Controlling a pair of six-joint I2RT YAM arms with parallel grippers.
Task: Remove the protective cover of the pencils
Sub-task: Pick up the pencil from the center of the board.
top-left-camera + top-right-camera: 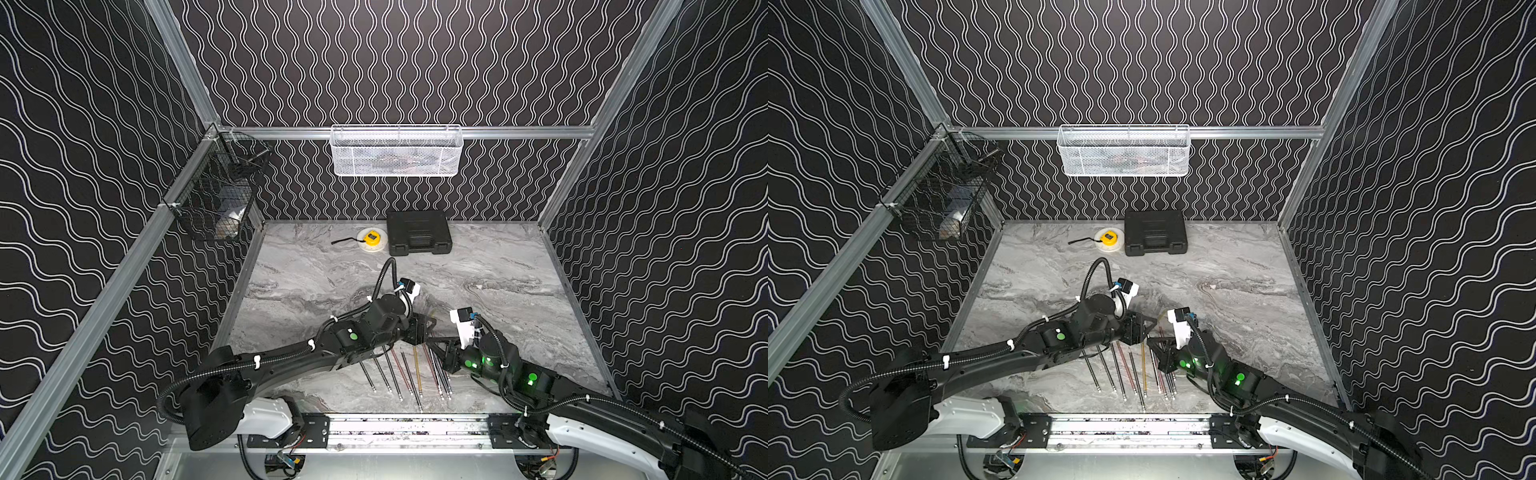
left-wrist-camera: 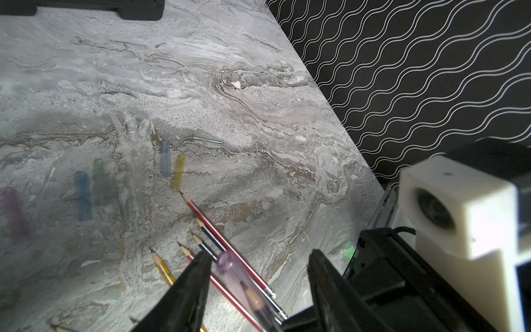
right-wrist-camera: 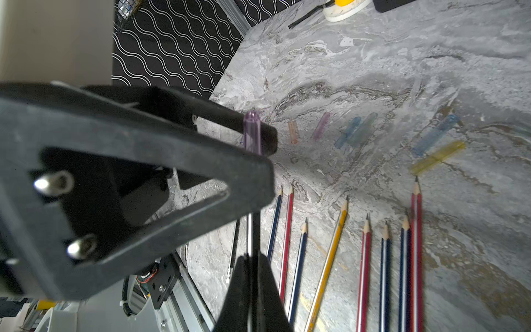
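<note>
My right gripper [image 3: 252,257] is shut on a dark pencil [image 3: 249,230] and holds it above the table. A purple translucent protective cover [image 2: 230,270] sits over that pencil's sharpened tip. My left gripper [image 2: 260,254] is open, with one finger on each side of the cover [image 3: 252,135]. The cover lies close to one finger, with a gap to the other. Several bare pencils [image 3: 330,253] lie in a row on the marble table [image 1: 498,291]. Several loose covers [image 3: 356,132] lie beyond their tips. In both top views the two grippers [image 1: 430,332] [image 1: 1152,332] meet above the pencil row [image 1: 399,374].
A black case [image 1: 419,232] and a yellow tape measure [image 1: 371,239] sit at the back of the table. A white mesh basket [image 1: 397,150] hangs on the back wall and a black wire basket [image 1: 216,191] on the left wall. A metal rail [image 1: 407,428] runs along the front.
</note>
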